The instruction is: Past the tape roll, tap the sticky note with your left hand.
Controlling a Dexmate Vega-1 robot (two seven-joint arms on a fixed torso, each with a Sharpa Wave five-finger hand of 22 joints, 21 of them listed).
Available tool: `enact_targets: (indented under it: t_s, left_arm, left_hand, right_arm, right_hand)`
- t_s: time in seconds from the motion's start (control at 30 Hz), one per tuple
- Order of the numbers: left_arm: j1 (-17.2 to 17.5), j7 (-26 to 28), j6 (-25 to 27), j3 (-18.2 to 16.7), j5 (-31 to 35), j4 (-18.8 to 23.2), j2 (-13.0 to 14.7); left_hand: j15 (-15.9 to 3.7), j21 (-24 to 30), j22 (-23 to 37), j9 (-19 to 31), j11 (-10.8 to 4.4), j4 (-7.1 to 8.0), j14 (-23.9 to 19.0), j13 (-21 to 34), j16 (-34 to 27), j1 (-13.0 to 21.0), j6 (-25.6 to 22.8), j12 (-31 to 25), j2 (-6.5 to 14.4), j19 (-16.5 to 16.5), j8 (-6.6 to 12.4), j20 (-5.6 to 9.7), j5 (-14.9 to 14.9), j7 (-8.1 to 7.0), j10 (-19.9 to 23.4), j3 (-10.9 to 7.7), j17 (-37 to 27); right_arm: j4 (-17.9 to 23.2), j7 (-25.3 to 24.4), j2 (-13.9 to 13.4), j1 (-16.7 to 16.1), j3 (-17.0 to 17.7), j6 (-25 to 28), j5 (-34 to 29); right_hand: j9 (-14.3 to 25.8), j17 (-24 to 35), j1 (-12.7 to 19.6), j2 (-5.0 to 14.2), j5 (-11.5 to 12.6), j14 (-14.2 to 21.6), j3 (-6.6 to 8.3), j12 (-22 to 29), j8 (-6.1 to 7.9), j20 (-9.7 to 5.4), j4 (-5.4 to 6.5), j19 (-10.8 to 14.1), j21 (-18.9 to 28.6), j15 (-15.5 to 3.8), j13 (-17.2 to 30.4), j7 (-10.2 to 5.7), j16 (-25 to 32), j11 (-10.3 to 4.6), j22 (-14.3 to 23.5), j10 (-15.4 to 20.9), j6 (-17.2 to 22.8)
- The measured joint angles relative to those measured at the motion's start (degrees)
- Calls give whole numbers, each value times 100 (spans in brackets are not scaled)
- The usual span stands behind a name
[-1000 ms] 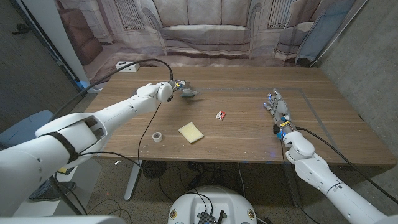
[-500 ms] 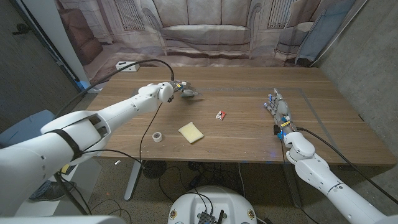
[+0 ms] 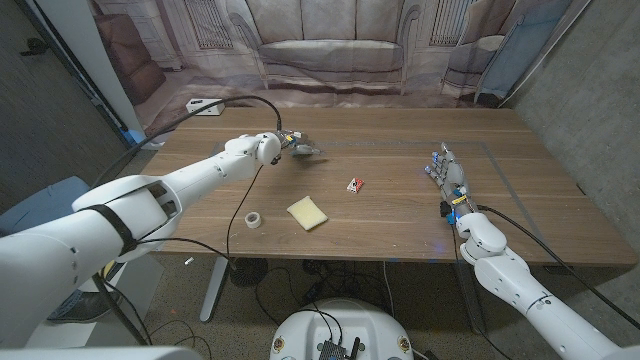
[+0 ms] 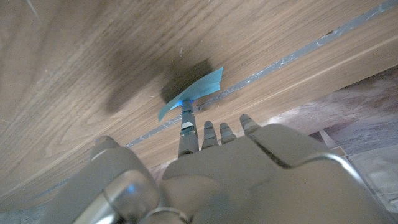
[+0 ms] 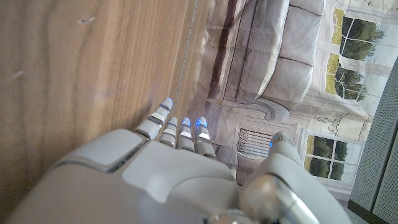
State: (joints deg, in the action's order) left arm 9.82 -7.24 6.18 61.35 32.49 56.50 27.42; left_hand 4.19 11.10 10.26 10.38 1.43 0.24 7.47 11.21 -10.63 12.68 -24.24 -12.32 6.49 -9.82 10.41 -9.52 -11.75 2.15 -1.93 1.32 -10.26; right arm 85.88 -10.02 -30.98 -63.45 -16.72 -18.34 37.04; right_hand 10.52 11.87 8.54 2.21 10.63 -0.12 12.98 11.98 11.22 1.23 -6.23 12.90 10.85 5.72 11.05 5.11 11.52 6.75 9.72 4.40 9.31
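Note:
A small blue sticky note [image 4: 193,93] is stuck to my left fingertip, above the wooden table [image 3: 400,215] by a strip of grey tape at the far left. My left hand [image 3: 296,146] carries it, with one fingertip [image 4: 186,118] stretched out to the note's edge and the other fingers shorter beside it. The note peeks out at the fingertip as a blue-green patch [image 3: 308,151]. The white tape roll [image 3: 254,220] lies nearer the front edge, well behind my left hand. My right hand [image 3: 447,176] stands on its edge at the right with straight fingers, holding nothing.
A yellow sticky pad [image 3: 308,212] lies near the tape roll. A small red and white item [image 3: 356,185] sits mid-table. A white power strip [image 3: 204,106] rests at the far left corner. A black cable runs along my left arm.
My left forearm has edged slightly forward while the hand still carries the blue note. The right hand has not moved.

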Motion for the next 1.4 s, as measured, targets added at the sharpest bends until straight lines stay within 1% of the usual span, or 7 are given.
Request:
enact_targets:
  t_s: [0.2, 0.27, 0.73, 0.9, 1.0, 1.07, 1.4]
  left_arm:
    - [-2, -10, 10, 28, -19, 6, -3]
    - [-2, -15, 14, 29, -24, 8, -3]
    - [17, -30, -12, 46, -59, 60, -32]
    - [24, -41, -21, 52, -70, 86, -54]
    - [42, -58, -20, 52, -78, 140, -53]
    - [59, -73, -12, 50, -81, 195, -43]
    - [151, -150, 82, 5, -86, 453, 26]
  left_hand:
    - [0, 0, 0, -6, 0, 0, 0, 0, 0, 0, 0, 0, 0, 0, 0, 0, 0, 0, 0, 0, 0]
    - [0, 0, 0, -6, 0, 0, 0, 0, 0, 0, 0, 0, 0, 0, -1, 0, 0, 0, 0, 0, 0]
    - [0, 0, 0, -6, 0, -25, 0, 0, 0, 0, 1, 0, 0, 0, -1, 0, 0, 1, 0, -25, 0]
    - [0, 0, 0, -6, 0, -25, 0, 0, 0, 0, 3, 0, 0, 0, -1, 0, 0, 5, 0, -25, 0]
    - [0, 0, 0, -13, 0, -25, 0, 0, 0, 0, 21, 0, 0, 0, 21, 0, 0, 23, 0, -25, 0]
    - [0, 0, 0, -19, 0, -25, 0, 0, 0, 0, 20, 0, 0, 0, 21, 0, 0, 22, 0, -25, 0]
    - [0, 0, 0, -15, 0, -25, 0, 0, 0, 31, 5, 0, 31, 0, 45, 0, 0, 9, 0, -24, 0]
  right_arm:
    - [-13, -2, 8, 0, 3, 0, 6]
    - [-17, -2, 10, 0, 4, 0, 7]
    - [-37, 0, 32, 3, 16, -26, 28]
    - [-39, 0, 38, -6, 27, -38, 39]
    - [-40, 0, 39, -13, 32, -45, 48]
    - [-43, 1, 40, -15, 35, -52, 53]
    - [-67, 39, 44, -14, 41, -65, 78]
  right_hand:
    - [0, -10, 0, 0, 0, 0, 0, 0, 0, 0, 0, 0, 0, 0, 0, 0, 0, 0, 0, 0, 0]
    - [0, -6, 0, 0, 0, 0, 0, 0, 0, 0, 0, 0, 0, 0, 0, 0, 0, 32, 0, 32, 0]
    - [0, 0, 0, 0, 0, 32, 0, 0, 0, 0, 0, 0, 0, 32, 0, 0, 0, 31, 0, 31, 0]
    - [0, 0, 0, 0, 0, 32, 0, 0, 0, 0, 0, 0, 0, 32, 0, 0, 0, 0, 0, 63, 0]
    - [0, 0, 0, 0, 0, 32, 0, 0, 0, 0, 0, 0, 0, 32, 0, 30, 0, 0, 0, 63, 34]
    - [0, 0, 0, 0, 0, 32, 0, 0, 0, 0, 0, 0, 0, 32, 0, 0, 0, 0, 0, 62, 63]
    - [0, 0, 0, 0, 0, 31, 0, 0, 0, 0, 0, 0, 0, 31, 0, 0, 0, 22, 0, 85, 63]
